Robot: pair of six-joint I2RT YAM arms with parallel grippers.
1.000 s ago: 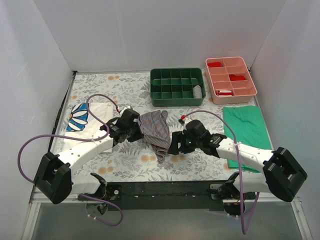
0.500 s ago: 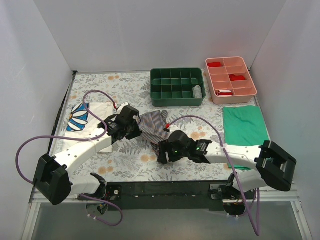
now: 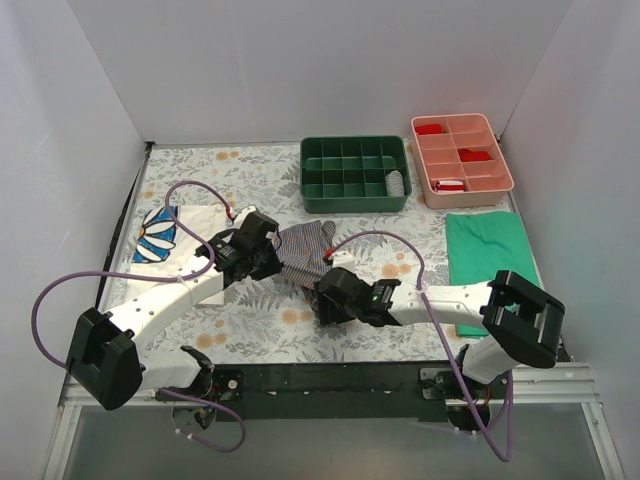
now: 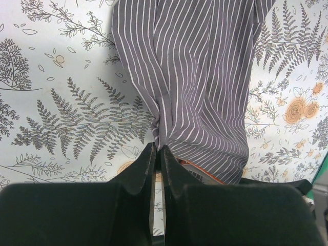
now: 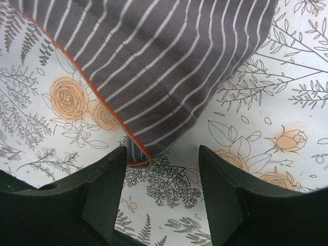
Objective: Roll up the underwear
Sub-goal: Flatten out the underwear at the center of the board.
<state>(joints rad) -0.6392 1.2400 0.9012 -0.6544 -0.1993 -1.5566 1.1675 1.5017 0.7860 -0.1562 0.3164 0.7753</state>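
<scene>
Where the right claw (image 5: 163, 154) gapes, the underwear (image 5: 154, 66) corner lies.

Worktop (image 3: 260, 170): pale covering, fern-and-flower print, orange blooms. Back wall (image 3: 320, 60): plain white. Left side wall (image 3: 60, 150), right side wall (image 3: 590, 150): plain white. Lighting: even, soft.

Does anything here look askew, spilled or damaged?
Only the grey-and-white striped cloth underwear: it lies crumpled and skewed on the floral table cover, with one fold gathered in the shut left gripper. The open right gripper straddles its orange-trimmed corner. No spill or damage shows.
</scene>
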